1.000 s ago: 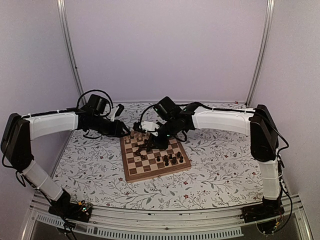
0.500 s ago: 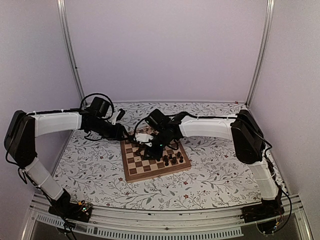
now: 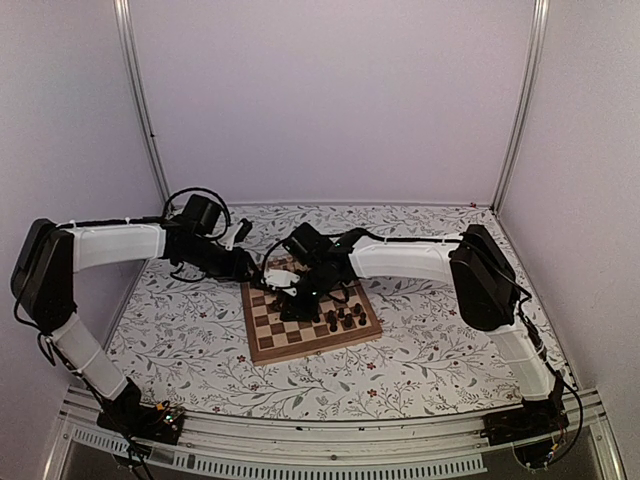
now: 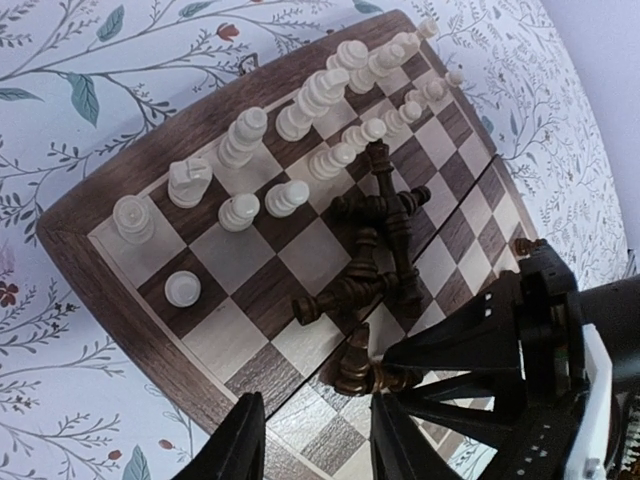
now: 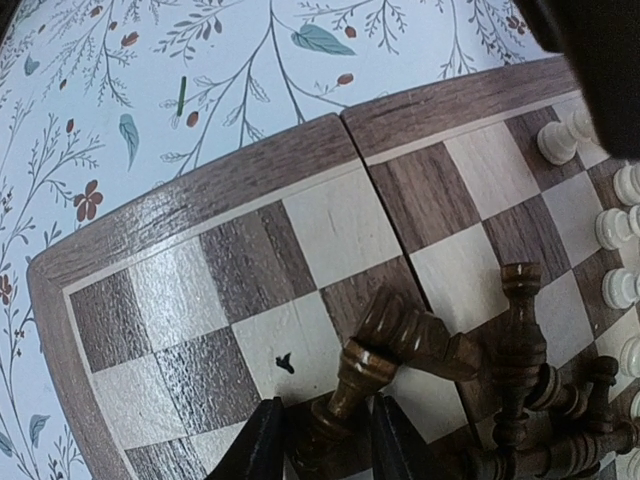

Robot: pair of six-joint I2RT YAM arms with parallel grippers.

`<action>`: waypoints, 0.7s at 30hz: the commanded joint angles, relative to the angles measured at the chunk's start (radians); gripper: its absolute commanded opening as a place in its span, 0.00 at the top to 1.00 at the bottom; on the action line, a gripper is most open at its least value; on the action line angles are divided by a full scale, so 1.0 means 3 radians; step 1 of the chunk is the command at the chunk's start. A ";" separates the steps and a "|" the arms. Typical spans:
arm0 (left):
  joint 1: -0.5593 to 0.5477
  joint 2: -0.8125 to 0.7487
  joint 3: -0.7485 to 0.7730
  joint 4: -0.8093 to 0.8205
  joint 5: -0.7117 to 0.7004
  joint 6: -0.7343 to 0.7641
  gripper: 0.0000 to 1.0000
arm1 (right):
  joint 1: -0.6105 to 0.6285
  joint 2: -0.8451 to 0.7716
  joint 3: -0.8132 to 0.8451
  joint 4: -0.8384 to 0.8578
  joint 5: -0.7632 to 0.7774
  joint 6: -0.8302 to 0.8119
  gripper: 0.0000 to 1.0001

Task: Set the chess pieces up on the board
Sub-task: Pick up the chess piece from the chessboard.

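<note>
The board (image 3: pixel 300 349) lies mid-table. In the left wrist view pale chess pieces (image 4: pixel 300 115) stand in two rows on the board (image 4: pixel 100 260), and several dark pieces (image 4: pixel 385 235) lie in a heap at its middle. My left gripper (image 4: pixel 318 450) hovers open and empty over the board's far left corner. My right gripper (image 5: pixel 328 445) is low over the heap, its fingers (image 5: pixel 262 445) open around the base of a tilted dark piece (image 5: pixel 350 390). In the top view the left gripper (image 3: pixel 255 270) and right gripper (image 3: pixel 298 298) are close together over the board's far left part.
A few dark pieces (image 3: pixel 345 320) stand upright at the board's right side. The floral table cover (image 3: pixel 430 340) surrounds the board. The right gripper's black body (image 4: pixel 510 380) sits just right of my left fingers. Pale pieces (image 5: pixel 615 225) line the right edge of the right wrist view.
My right arm has swung left and dropped its gripper onto the heap of dark pieces. The left gripper has dipped slightly over the board's far left corner.
</note>
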 commanded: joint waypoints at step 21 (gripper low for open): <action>-0.0186 0.0504 0.0121 -0.0239 0.0176 -0.0080 0.67 | 0.0145 -0.0119 -0.0297 0.0026 0.0114 -0.0056 0.90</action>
